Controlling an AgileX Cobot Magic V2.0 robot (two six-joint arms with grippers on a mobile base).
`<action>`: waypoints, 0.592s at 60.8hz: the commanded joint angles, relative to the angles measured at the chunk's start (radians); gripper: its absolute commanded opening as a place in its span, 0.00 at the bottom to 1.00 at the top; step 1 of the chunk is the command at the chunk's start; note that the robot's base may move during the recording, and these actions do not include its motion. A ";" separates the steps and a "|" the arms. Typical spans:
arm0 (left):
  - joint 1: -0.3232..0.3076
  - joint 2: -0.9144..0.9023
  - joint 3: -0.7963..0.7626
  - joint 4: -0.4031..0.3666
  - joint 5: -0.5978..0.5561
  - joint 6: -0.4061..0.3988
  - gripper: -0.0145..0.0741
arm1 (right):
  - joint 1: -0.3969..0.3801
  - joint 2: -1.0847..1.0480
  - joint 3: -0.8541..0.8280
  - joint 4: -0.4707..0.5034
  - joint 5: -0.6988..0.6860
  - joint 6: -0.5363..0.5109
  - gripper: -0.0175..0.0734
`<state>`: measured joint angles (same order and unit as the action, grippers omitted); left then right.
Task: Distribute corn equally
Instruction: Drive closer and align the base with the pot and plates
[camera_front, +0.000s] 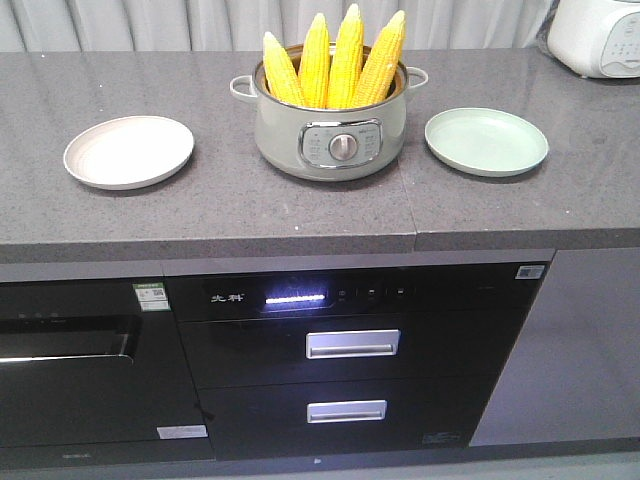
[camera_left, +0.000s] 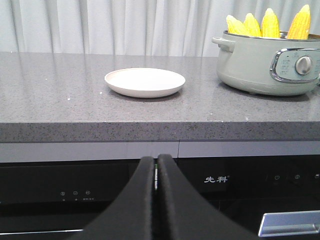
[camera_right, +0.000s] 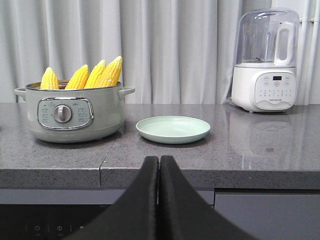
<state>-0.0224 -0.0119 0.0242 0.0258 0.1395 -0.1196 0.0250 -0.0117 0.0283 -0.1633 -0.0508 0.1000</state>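
Note:
Several yellow corn cobs (camera_front: 332, 62) stand upright in a pale green electric pot (camera_front: 335, 130) at the middle of the grey counter; the corn (camera_left: 270, 24) and the corn (camera_right: 95, 75) also show in both wrist views. A beige plate (camera_front: 129, 151) lies left of the pot and a green plate (camera_front: 486, 141) lies right of it. My left gripper (camera_left: 156, 160) is shut and empty, below the counter's front edge, facing the beige plate (camera_left: 145, 82). My right gripper (camera_right: 159, 161) is shut and empty too, in front of the green plate (camera_right: 173, 128).
A white blender (camera_right: 265, 62) stands at the counter's right end, seen as a white appliance (camera_front: 600, 35) in the front view. Curtains hang behind the counter. Below the counter (camera_front: 300, 215) are black built-in appliances with two drawer handles (camera_front: 352, 343).

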 joint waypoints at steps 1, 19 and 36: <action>0.001 -0.014 -0.023 -0.008 -0.070 -0.004 0.16 | -0.003 -0.008 0.018 -0.011 -0.073 -0.002 0.19; 0.001 -0.014 -0.023 -0.008 -0.070 -0.004 0.16 | -0.003 -0.008 0.018 -0.011 -0.073 -0.002 0.19; 0.001 -0.014 -0.023 -0.008 -0.070 -0.004 0.16 | -0.003 -0.008 0.018 -0.011 -0.073 -0.002 0.19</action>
<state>-0.0224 -0.0119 0.0242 0.0258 0.1395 -0.1196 0.0250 -0.0117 0.0283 -0.1633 -0.0508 0.1000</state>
